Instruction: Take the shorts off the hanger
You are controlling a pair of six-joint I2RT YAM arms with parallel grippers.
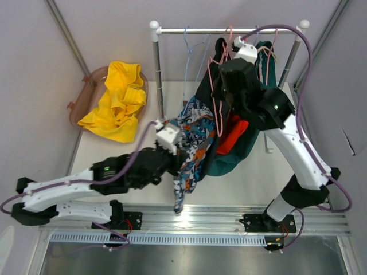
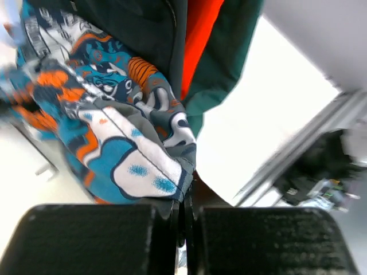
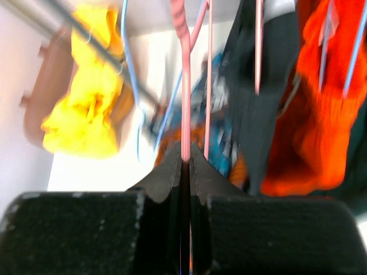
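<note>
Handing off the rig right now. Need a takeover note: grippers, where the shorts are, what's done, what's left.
Left gripper: shut on the hem of the patterned shorts, left of the other hanging pairs.
Right gripper: shut on a pink hanger up near the rail.
Yellow shorts: off the rack, in the brown basket.
Dark shorts, orange-red shorts and teal shorts: hanging at the rack.
Done: the yellow pair.
Left: the patterned pair (can't tell if it is free of its hanger), then the other three.
</note>
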